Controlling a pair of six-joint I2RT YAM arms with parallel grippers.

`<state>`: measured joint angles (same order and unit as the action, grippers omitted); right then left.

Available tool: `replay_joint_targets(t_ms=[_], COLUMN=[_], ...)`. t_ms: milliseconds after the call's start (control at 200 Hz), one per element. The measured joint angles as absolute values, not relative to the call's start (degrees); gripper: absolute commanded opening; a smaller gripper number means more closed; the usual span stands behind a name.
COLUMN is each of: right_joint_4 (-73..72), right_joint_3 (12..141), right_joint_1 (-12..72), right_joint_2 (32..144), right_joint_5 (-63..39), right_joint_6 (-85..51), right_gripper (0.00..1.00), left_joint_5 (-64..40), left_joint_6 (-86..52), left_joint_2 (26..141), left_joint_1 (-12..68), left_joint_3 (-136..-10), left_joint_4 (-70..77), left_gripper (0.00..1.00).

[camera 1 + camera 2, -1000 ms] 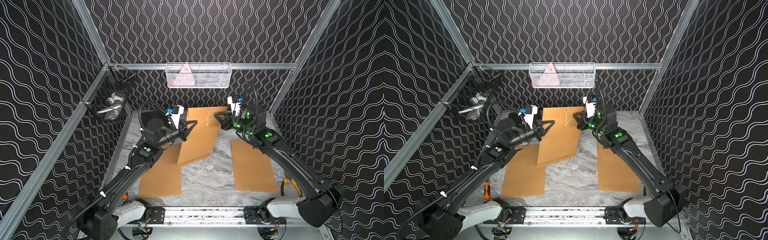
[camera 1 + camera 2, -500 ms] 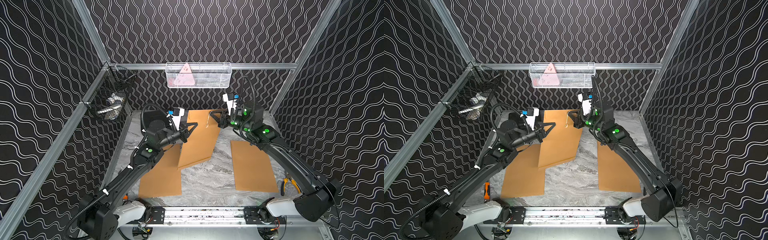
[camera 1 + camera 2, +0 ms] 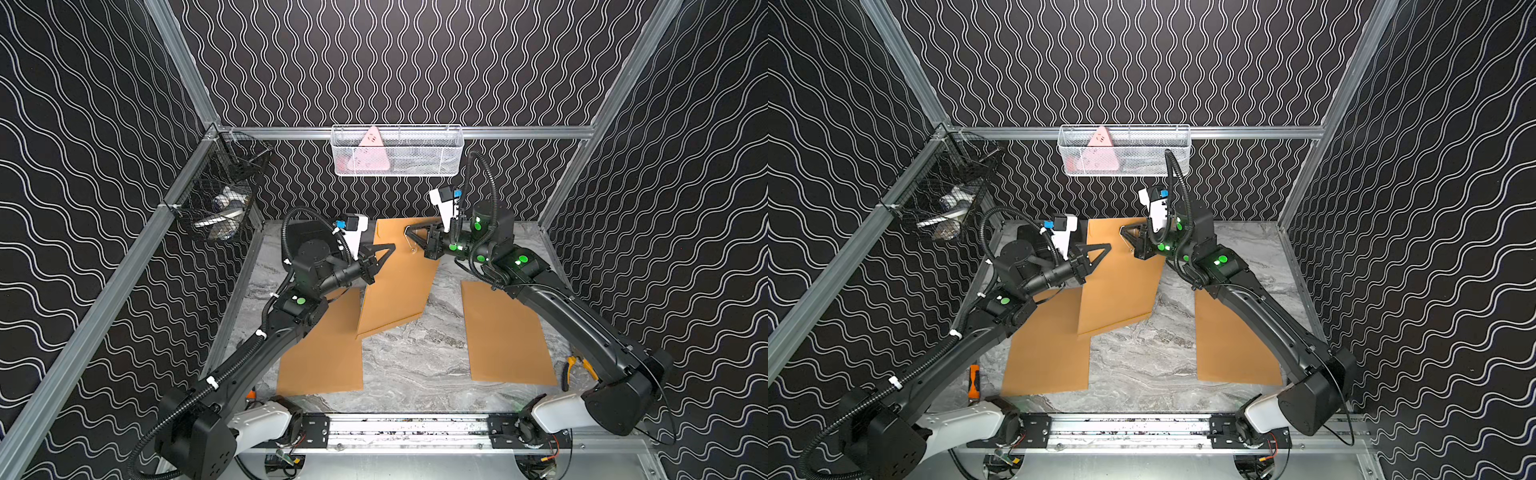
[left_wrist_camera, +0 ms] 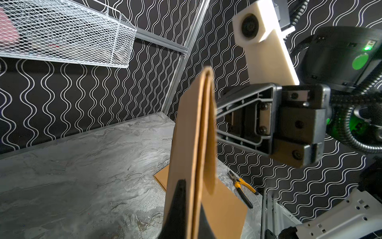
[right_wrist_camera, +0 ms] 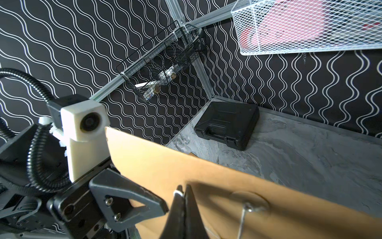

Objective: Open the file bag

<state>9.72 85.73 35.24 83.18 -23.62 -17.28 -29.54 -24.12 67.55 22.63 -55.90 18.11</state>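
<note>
The file bag is a brown kraft envelope, lifted at its top with its lower end clear of the table. My left gripper is shut on its left edge; in the left wrist view the bag stands edge-on between the fingers. My right gripper is shut at the bag's top, pinching the white closure string. Beside it, more string hangs from the round fastener disc.
Two more kraft bags lie flat on the marble table. Yellow-handled pliers lie at the right edge and a black case sits in the back left corner. A white mesh basket and a black wire basket hang on the walls.
My right gripper has moved left and a little back along the bag's top, and its wrist has risen. The left gripper has kept its hold, shifting slightly.
</note>
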Motion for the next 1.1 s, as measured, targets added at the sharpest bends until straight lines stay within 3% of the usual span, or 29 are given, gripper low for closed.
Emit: replay_joint_targets(t_ms=[1101], right_joint_4=[6.63], right_joint_3=[71.68], right_joint_1=[38.3], right_joint_2=[79.53], right_joint_5=[-22.92], right_joint_6=[-21.89], right_gripper=[0.0], left_joint_5=[-21.21], left_joint_6=[-28.6], left_joint_2=[68.01], left_joint_1=[22.63], left_joint_3=[-58.15], left_joint_4=[20.95], left_gripper=[0.0])
